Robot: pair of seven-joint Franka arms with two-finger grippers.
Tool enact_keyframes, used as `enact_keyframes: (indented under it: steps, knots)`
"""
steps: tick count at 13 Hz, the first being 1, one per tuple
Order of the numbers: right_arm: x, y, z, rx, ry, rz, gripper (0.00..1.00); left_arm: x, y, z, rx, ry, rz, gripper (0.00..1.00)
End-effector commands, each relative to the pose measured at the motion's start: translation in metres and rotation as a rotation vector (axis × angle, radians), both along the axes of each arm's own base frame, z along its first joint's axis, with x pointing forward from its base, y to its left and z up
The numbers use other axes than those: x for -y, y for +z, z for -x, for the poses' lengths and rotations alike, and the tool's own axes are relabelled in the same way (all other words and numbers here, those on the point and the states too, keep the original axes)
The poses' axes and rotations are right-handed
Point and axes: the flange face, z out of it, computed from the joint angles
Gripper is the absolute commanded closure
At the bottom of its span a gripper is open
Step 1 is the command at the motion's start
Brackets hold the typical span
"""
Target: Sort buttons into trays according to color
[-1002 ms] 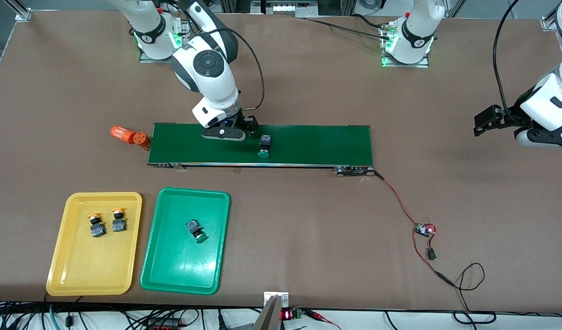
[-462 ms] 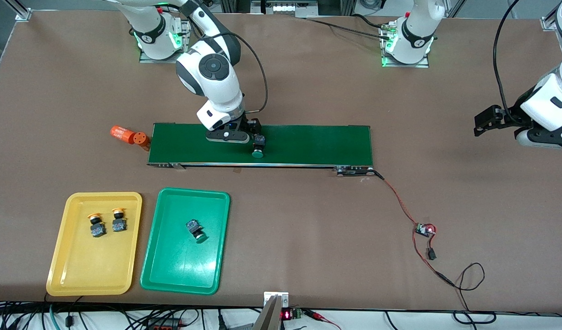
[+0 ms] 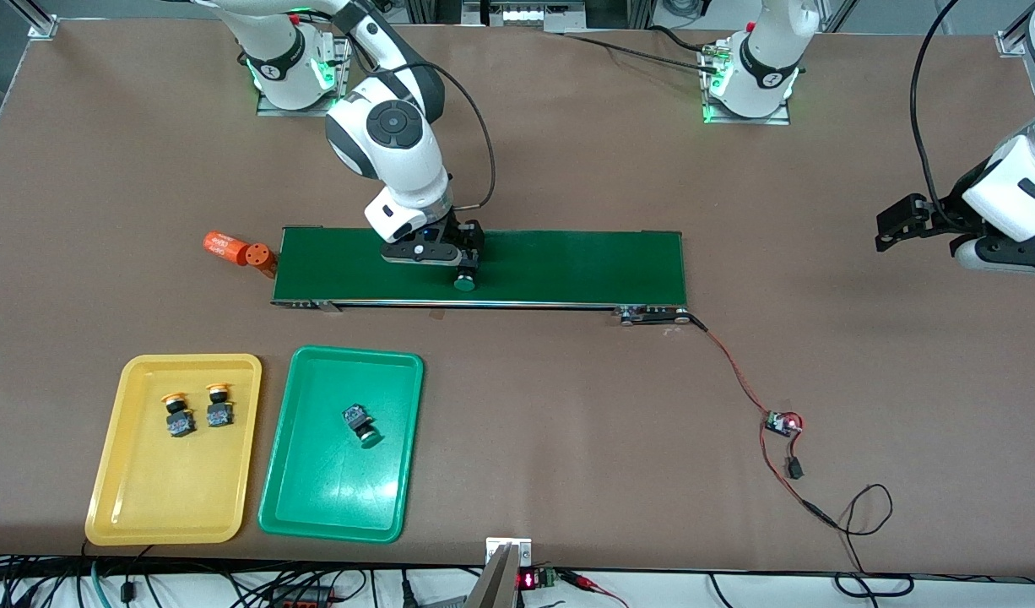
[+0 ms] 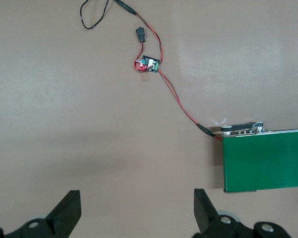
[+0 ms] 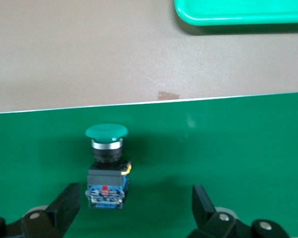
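Target btn: I see a green-cap button [image 5: 107,166] lying on its side on the conveyor belt [image 3: 568,266], dark body w/ blue base, silver collar under the mushroom cap, cap pointing toward the front camera; in the front view only its cap end [image 3: 463,284] shows below the right gripper. Already sorted: two yellow-cap buttons [image 3: 176,414] [image 3: 219,405] side by side in the yellow tray [image 3: 121,473], one green-cap button [image 3: 359,423] in the green tray [image 3: 315,498]; the trays sit side by side, nearer the front camera than the belt, yellow one at the right arm's end. Surroundings: orange cylinder [image 3: 235,251] just off the belt's end at the right arm's side; red/black wire [image 3: 741,380] runs from the belt's other end to a small circuit board [image 3: 781,422]. Nothing lies betw. btn and fingers. Right gripper [image 5: 134,208]: low over the belt, jaws spread wide, btn body betw. the fingers [image 5: 64,206] but off-centre, close to one; no contact seen, nothing held. Left gripper [image 4: 136,210]: waits over bare table [image 3: 568,152] past the belt's wire end, jaws wide apart, holding nothing.
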Motion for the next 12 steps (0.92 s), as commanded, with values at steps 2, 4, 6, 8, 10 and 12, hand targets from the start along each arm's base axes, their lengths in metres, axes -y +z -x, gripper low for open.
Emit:
enact_keyframes:
  steps: [2, 4, 6, 8, 10, 12]
  knots:
    - [-0.008, -0.016, -0.006, 0.021, 0.015, -0.009, 0.00, -0.002, 0.007, -0.003, 0.006, -0.020, 0.004, 0.00]
    - [-0.007, -0.020, -0.006, 0.019, 0.015, -0.012, 0.00, -0.002, 0.007, -0.003, 0.006, -0.022, 0.004, 0.00]
    - [-0.004, -0.027, -0.008, 0.012, 0.014, -0.008, 0.00, -0.002, 0.007, -0.004, 0.007, -0.020, 0.004, 0.00]
    - [0.001, -0.035, -0.011, 0.021, 0.034, 0.015, 0.02, -0.002, 0.007, -0.004, 0.007, -0.022, 0.004, 0.00]
    - [0.006, -0.043, -0.014, 0.015, 0.038, 0.028, 0.14, -0.003, 0.007, -0.004, 0.007, -0.020, 0.004, 0.00]
    - [0.011, -0.044, -0.019, 0.027, 0.038, 0.028, 0.48, -0.002, 0.007, -0.004, 0.007, -0.022, 0.004, 0.00]
